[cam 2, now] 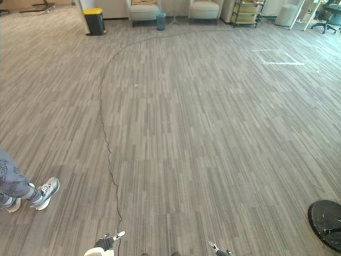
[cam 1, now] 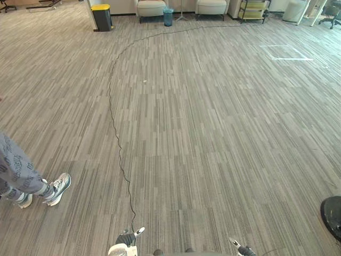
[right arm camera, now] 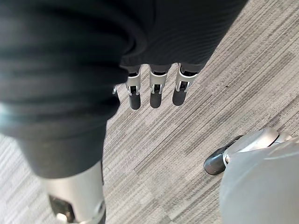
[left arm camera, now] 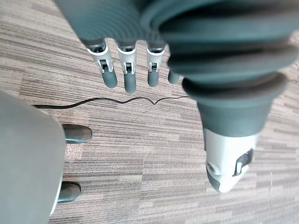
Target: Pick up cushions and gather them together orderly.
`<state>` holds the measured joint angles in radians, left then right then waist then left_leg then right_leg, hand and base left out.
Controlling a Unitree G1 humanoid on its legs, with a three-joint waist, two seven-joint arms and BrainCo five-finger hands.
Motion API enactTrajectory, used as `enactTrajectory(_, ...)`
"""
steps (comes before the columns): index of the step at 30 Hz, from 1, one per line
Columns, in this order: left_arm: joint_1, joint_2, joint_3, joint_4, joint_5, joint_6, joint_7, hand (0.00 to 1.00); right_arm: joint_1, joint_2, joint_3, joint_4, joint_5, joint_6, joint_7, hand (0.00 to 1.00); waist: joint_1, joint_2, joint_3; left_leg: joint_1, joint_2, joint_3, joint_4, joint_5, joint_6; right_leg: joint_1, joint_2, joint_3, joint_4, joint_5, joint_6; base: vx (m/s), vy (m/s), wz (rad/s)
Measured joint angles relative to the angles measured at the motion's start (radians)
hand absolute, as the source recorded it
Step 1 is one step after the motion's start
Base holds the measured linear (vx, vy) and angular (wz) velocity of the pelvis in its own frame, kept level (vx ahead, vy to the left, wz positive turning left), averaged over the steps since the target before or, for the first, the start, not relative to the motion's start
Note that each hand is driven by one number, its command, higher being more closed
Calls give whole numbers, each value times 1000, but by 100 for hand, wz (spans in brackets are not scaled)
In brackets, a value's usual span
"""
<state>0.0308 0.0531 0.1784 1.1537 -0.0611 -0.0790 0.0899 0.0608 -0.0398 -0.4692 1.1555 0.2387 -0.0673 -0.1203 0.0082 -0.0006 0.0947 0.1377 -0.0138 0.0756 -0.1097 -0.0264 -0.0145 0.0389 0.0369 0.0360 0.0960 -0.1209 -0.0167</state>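
My left hand hangs over the grey striped carpet with its fingers straight and nothing in it; its fingertip peeks in at the bottom edge of the left eye view. My right hand also hangs low over the carpet, fingers straight and empty, and shows at the bottom edge. Wide carpet floor stretches ahead of both hands.
A person's legs and sneakers stand at the left. A round black base sits at the right edge. Along the far wall are a yellow-lidded bin, two beige armchairs, a teal bin and a shelf cart.
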Motion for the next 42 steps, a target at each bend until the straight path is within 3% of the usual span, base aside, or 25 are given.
enactTrajectory(23,0,-14,42,-6,0,-1,-9,0,-7,29,-40,-5,-5,0,13,0,0,-1,18,11,3,61,0,-3,0,24,1,32,-31,10,-3,18,2,-4)
enactTrajectory(42,12,-39,92,-43,0,4,-15,0,0,42,17,-56,-4,1,22,0,4,10,26,9,22,95,6,-19,-17,12,16,30,-15,-1,-8,27,-11,-2)
